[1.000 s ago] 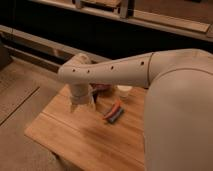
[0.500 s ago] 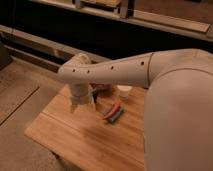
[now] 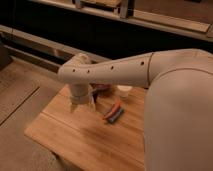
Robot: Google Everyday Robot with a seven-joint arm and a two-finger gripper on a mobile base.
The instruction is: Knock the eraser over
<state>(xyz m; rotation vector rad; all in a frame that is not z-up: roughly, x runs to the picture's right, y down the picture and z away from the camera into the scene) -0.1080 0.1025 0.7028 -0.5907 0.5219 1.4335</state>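
Observation:
My gripper (image 3: 82,107) hangs from the white arm (image 3: 107,72) and points down well above the wooden table (image 3: 75,137), near its far left part. The dark eraser does not show; the arm's wrist and the gripper cover the spot behind them. An orange and dark-blue stick-like pair (image 3: 114,112) lies on the table just right of the gripper.
A small white cup (image 3: 123,91) stands at the table's back, right of the gripper. A purple bowl (image 3: 103,90) sits beside it, partly hidden by the arm. My large white arm body (image 3: 177,115) covers the table's right side. The floor (image 3: 17,95) lies to the left.

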